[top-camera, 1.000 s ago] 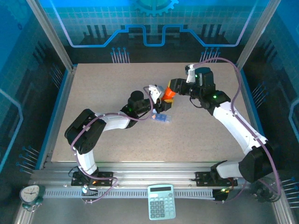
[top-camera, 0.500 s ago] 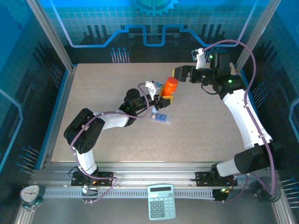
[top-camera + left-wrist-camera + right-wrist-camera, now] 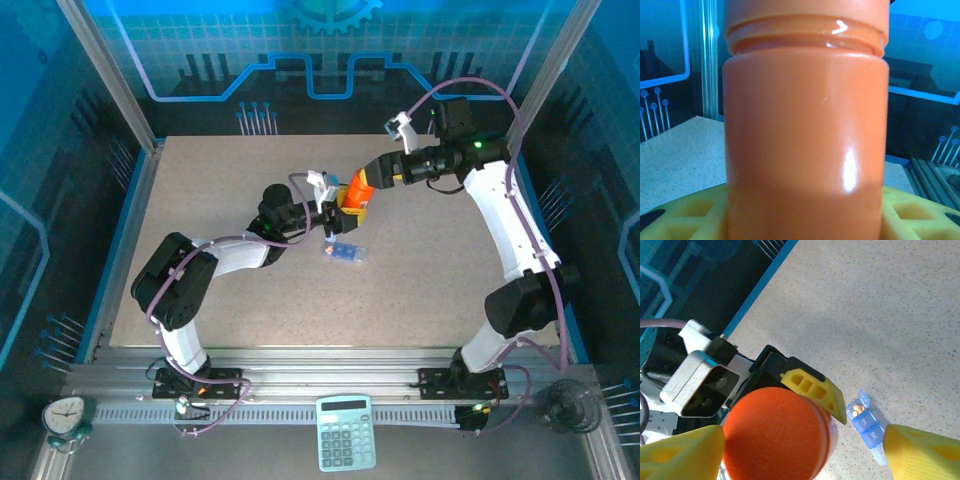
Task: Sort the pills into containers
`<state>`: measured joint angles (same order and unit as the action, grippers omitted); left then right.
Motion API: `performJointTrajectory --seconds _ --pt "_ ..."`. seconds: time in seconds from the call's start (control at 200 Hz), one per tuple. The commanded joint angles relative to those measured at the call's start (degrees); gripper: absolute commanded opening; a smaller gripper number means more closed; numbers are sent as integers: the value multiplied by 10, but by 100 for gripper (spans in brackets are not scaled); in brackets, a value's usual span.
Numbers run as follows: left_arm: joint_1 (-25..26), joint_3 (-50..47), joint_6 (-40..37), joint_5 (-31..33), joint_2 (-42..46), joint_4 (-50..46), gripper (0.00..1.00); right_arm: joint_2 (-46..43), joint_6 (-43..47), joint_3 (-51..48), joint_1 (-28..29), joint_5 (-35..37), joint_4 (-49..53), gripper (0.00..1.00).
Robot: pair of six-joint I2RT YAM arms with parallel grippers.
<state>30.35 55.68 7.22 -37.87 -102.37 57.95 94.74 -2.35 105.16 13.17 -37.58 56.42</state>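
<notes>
An orange pill bottle [image 3: 358, 190] with its orange cap [image 3: 775, 432] on stands upright, slightly tilted, above the table, and my left gripper [image 3: 343, 207] is shut on its lower body. Seen from the left wrist, the bottle [image 3: 805, 125] rises between my left gripper's [image 3: 805, 222] yellow fingers [image 3: 685, 215]. My right gripper [image 3: 374, 178] hangs open just above the cap; its wide-spread fingers [image 3: 682, 455] flank the cap without gripping. The blue containers [image 3: 346, 252] lie on the table just in front of the bottle. One compartment [image 3: 860, 407] is open, with a few pills [image 3: 856, 410] inside.
The speckled table [image 3: 200, 200] is fenced by an aluminium frame and blue walls. A calculator [image 3: 345, 445] and a small clock [image 3: 65, 415] lie off the table at the near edge.
My right gripper let go of the bottle's top, opened and drew back a little to the right, then came back over the cap. The left gripper kept its hold on the bottle.
</notes>
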Motion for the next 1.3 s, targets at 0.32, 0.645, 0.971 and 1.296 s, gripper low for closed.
performJointTrajectory --seconds 0.32,0.645,0.971,1.296 --pt "-5 23 23 -40 12 13 0 10 26 30 31 15 39 77" --pt "-6 27 28 -38 11 15 0 12 16 26 47 38 39 48" --pt "10 24 -41 55 40 -18 0 -28 -150 -110 80 133 -79 38" --pt "63 2 -178 187 67 -56 0 -63 -281 -244 120 220 -204 40"
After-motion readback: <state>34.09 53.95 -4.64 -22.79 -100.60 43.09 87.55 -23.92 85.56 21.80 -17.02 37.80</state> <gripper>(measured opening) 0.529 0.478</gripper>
